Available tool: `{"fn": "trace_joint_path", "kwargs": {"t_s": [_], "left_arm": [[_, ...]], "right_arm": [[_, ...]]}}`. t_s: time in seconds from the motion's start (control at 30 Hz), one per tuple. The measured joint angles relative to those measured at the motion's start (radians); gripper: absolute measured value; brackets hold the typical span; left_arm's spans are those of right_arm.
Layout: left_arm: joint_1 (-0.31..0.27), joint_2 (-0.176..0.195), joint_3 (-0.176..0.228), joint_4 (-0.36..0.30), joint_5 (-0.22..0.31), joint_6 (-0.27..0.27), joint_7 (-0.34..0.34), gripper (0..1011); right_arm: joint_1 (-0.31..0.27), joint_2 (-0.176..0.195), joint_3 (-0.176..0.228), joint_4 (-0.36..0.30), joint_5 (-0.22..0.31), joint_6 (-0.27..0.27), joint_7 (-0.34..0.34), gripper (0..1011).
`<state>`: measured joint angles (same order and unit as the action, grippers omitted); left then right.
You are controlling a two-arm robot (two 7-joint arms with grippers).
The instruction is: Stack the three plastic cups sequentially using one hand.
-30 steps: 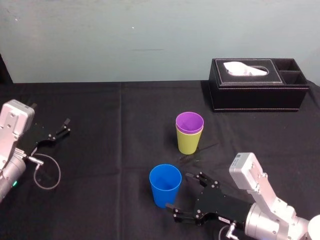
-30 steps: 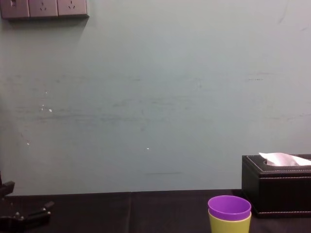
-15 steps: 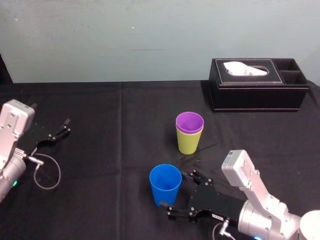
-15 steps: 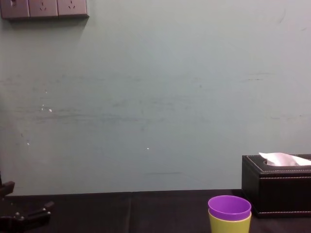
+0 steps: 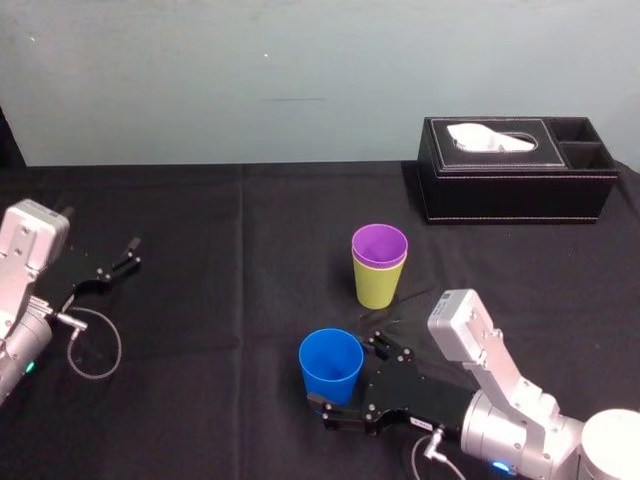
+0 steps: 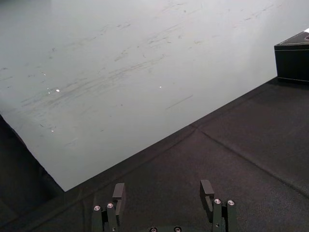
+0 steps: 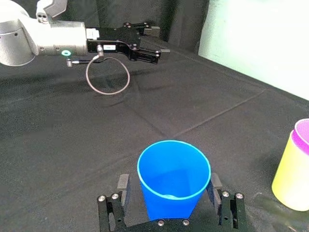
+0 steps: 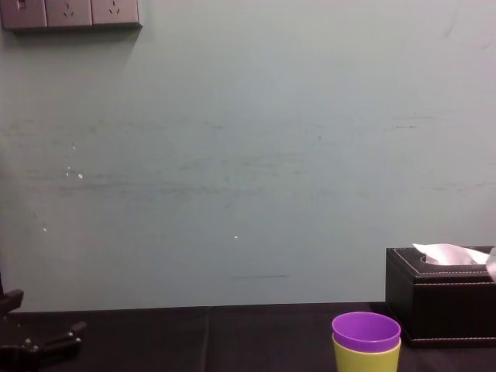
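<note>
The blue cup [image 5: 330,367] stands upright on the black cloth near the table's front. My right gripper [image 5: 344,376] is open around it, one finger on each side. In the right wrist view the blue cup [image 7: 174,186] sits between the fingers [image 7: 121,186] with a small gap on both sides. Behind it, the purple cup [image 5: 379,245] is nested inside the yellow-green cup [image 5: 377,288]; the chest view shows the purple cup [image 8: 366,329] and the yellow-green cup [image 8: 364,358] at the bottom edge. My left gripper [image 5: 118,264] rests open at the far left.
A black tissue box [image 5: 515,170] stands at the back right, near the wall. A loop of cable [image 5: 95,345] lies by the left arm. The black cloth [image 5: 220,300] between the cups and the left arm is bare.
My right gripper has slid leftward toward the blue cup, and its open fingers now straddle it. The cups and left arm have not moved.
</note>
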<state>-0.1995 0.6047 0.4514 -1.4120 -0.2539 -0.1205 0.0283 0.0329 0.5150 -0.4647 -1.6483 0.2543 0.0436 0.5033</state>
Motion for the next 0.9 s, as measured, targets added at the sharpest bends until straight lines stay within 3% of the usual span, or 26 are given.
{"fn": "trace_joint_path", "kwargs": {"t_s": [0.47,0.57,0.8,0.9], "left_arm": [[0.0,0.0,0.0,0.0,0.0,0.0,0.0,1010],[0.0,0.0,0.0,0.0,0.0,0.0,0.0,1010],[0.0,0.0,0.0,0.0,0.0,0.0,0.0,1010],[0.0,0.0,0.0,0.0,0.0,0.0,0.0,1010]], "right_arm": [[0.009,-0.007,-0.005,0.01,-0.001,0.004,-0.001,997],[0.009,-0.007,-0.004,0.009,-0.001,0.004,-0.002,966],[0.007,-0.006,-0.004,0.008,-0.001,0.003,-0.002,776],[0.007,-0.006,-0.003,0.007,-0.001,0.003,-0.003,757]]}}
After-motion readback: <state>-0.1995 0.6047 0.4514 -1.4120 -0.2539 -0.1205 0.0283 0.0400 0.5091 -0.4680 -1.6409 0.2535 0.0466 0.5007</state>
